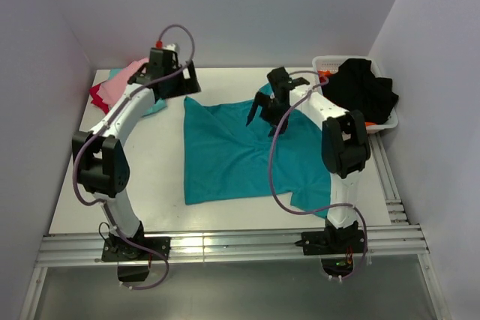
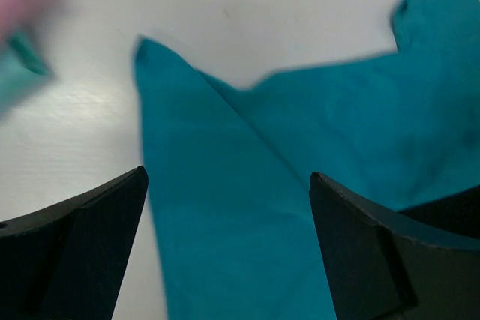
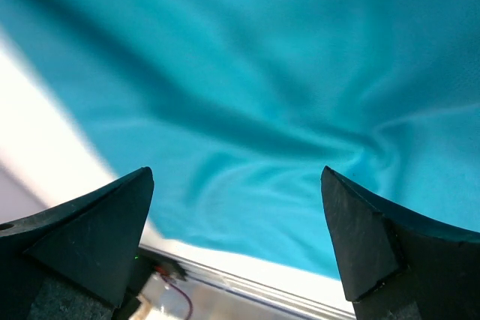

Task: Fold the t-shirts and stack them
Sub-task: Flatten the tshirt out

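Since the teal t-shirt (image 1: 232, 155) lies spread but rumpled on the bench (image 1: 157, 162) just left of the white mesh basket (image 1: 324, 60), the left hand (image 2: 229, 177) and right hand (image 3: 236, 174), both spread wide and empty, should pinch matching edges and fold evenly.

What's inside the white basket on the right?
A black garment fills the basket and spills over its rim; a bit of orange shows beside it. Anything underneath is covered.

Soft matt cloth t-shirt (image 1: 225, 155), smooth white table (image 1: 150, 174), plastic mesh basket (image 1: 324, 61)
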Controlling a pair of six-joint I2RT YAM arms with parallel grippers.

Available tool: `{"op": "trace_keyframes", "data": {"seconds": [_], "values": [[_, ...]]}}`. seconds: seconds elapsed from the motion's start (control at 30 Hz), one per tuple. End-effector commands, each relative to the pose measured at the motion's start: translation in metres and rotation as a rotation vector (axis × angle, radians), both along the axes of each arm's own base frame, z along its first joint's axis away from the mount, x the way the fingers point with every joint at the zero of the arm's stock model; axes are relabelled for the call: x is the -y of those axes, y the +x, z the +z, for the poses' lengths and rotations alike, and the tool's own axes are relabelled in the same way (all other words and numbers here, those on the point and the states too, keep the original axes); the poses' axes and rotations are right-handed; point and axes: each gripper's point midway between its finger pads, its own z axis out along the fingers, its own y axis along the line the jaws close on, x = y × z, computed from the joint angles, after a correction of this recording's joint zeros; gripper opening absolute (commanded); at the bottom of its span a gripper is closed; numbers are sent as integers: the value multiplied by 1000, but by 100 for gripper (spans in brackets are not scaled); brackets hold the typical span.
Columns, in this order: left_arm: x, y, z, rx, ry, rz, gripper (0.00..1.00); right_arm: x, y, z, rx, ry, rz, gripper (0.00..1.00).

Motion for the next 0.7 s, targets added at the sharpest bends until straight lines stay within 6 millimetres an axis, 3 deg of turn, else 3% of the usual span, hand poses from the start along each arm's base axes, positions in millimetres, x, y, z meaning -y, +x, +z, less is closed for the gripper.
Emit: {"op": "trace_keyframes", "data": {"seconds": [0.0, 0.13, 0.23, 0.37, 0.67], "values": [[31, -28, -33, -103, -94, -50, 94, -7, 44, 124, 345, 87, -16, 100], [49, -42, -59, -163, -92, -87, 89, -1, 48, 185, 499, 93, 1, 100], [59, -45, -81, -213, -85, -102, 87, 6, 42, 208, 546, 100, -6, 100], [68, -41, -106, -244, -96, -100, 86, 20, 31, 220, 565, 107, -28, 100], [81, -3, -152, -284, -78, -91, 85, 60, 16, 232, 583, 73, -52, 100]]}}
